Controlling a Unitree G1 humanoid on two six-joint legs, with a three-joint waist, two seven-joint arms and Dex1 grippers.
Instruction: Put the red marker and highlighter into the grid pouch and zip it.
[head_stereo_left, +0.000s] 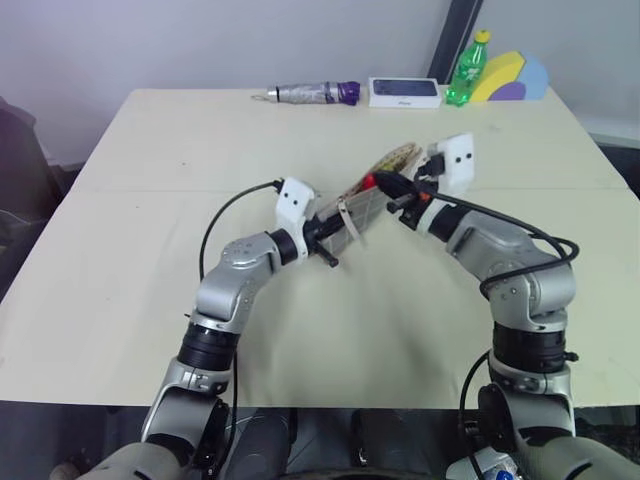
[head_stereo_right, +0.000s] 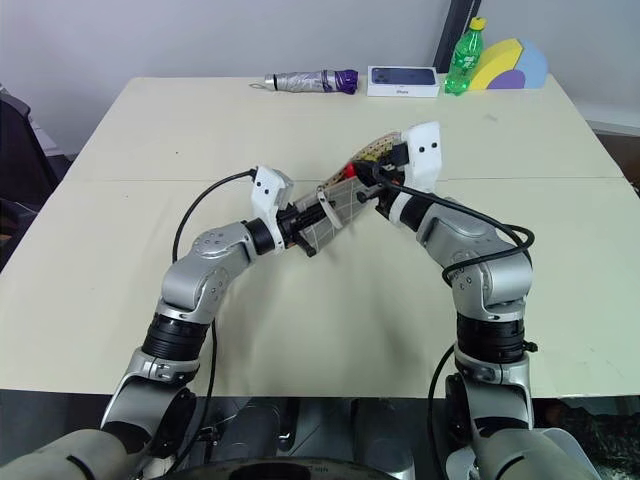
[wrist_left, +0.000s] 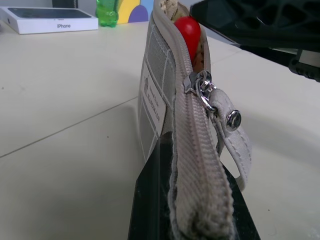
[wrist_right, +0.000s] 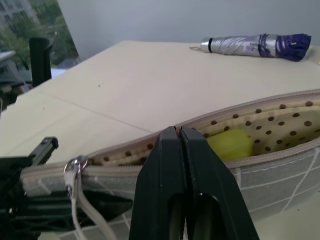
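Nearest the camera, the left hand (head_stereo_right: 300, 226) pinches the closed end of the grid pouch (head_stereo_left: 352, 209), its fingers pressed together on the fabric just below the zipper tape. That grip anchors the pouch and lifts it clear of the surface (head_stereo_left: 150, 200) on edge, opening upward, so the zipper has something to pull against.

Over the open end, the right hand (wrist_right: 179, 137) has its two black fingers pressed tight together just above the lip of the pouch; whether they nip the rim or only sit beside it cannot be told.

Both pens look already inside: the red marker (wrist_left: 189, 30) pokes out near the far end of the mouth, and the highlighter (wrist_right: 229, 144) lies against the dotted lining. They seem deep enough not to block the teeth, though the marker tip may need a nudge.

At the near end, the zipper slider (wrist_left: 199, 85) sits with its pull cord (wrist_left: 235, 135) hanging free, so zipping has barely started, if at all.

Along the far edge lie a folded umbrella (head_stereo_left: 310, 93), a phone box (head_stereo_left: 403, 92), a green bottle (head_stereo_left: 465, 70) and a yellow-and-purple wedge (head_stereo_left: 510, 78), well apart from the work.
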